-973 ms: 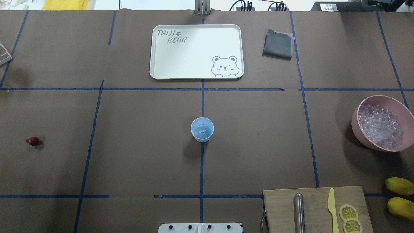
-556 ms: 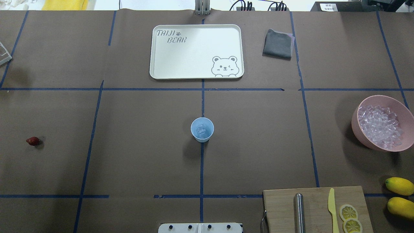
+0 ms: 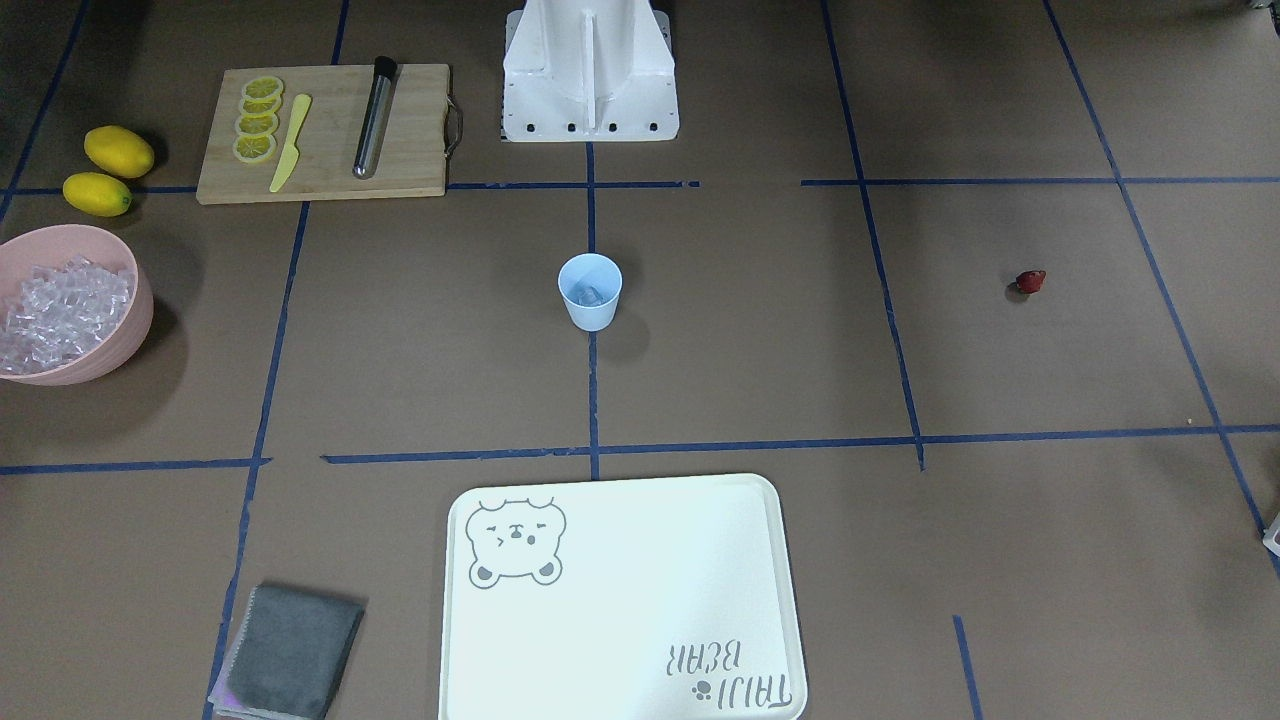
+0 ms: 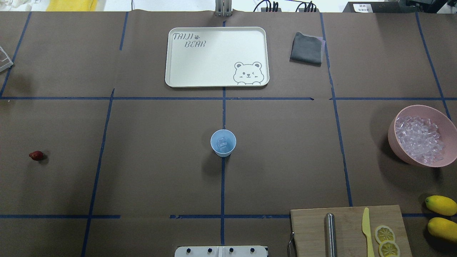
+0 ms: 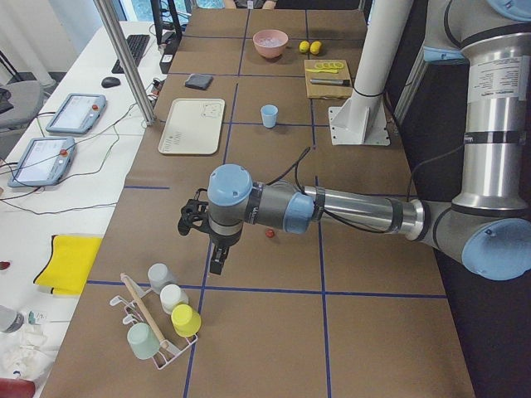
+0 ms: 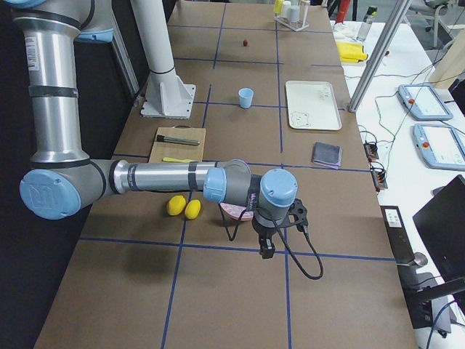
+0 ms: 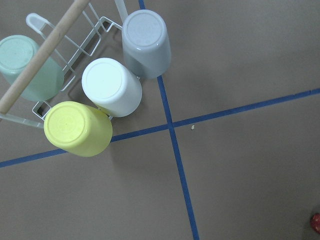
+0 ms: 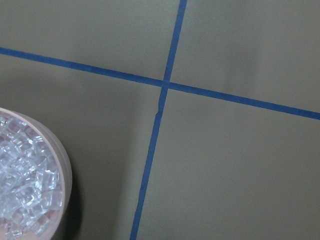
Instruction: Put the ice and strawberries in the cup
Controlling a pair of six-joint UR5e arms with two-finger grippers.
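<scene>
The cup (image 4: 223, 142) is seen upright at the table's middle, on a blue tape line. A cube or two of ice (image 4: 222, 143) appears to lie in its bottom, though the glassy pieces are hard to count. Far more cubes are heaped in the pink bowl (image 4: 392, 139) at the right edge. The strawberry (image 4: 36, 155) is found on the brown paper far to the left, well apart from the cup. The left gripper (image 5: 216, 265) is held above the table near the strawberry, beside a wire rack (image 7: 111, 21) of upturned tumblers (image 7: 111, 87). Whether its fingers are apart or together cannot be told from the side view. The right gripper (image 6: 267, 251) is held just beside the bowl, and its state likewise cannot be told. Beyond the cup a white tray (image 4: 214, 53) is set, on which "TAIJI BEAR", a paw print and a winking bear face are printed. A folded grey cloth (image 4: 306, 48) is laid to the tray's right. On the board (image 4: 309, 228) a metal rod (image 4: 330, 233), a yellow knife (image 4: 367, 230) and lemon slices (image 4: 385, 240) are laid out, with two lemons (image 4: 441, 205) beside it.
</scene>
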